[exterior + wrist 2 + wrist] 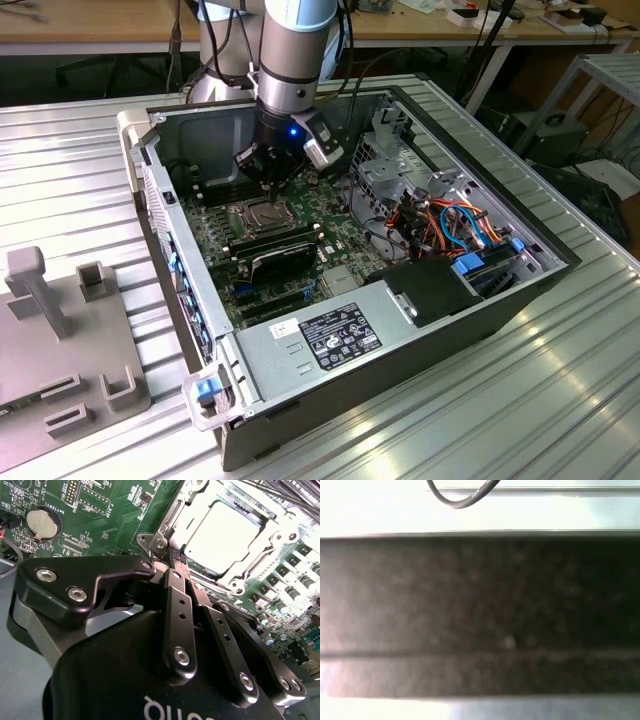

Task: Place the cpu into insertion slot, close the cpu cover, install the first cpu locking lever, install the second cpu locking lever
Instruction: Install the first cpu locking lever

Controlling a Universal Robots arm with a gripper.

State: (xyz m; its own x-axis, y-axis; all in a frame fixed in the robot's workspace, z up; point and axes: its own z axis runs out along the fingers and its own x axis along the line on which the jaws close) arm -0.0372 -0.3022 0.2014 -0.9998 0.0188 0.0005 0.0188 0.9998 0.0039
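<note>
Reaching down into the open computer case on the ribbed metal table, the arm has free room overhead, hemmed by the case walls, a drive cage at the exterior view's right and a black card just beside the insertion slot. The square cpu lies flat and face up in that slot, no long axis, edges squared to the silvery cpu cover framing it. The gripper is narrow, tips together at the cover's corner, and I can't tell if anything is pinched; the power supply label is left unread.
</note>
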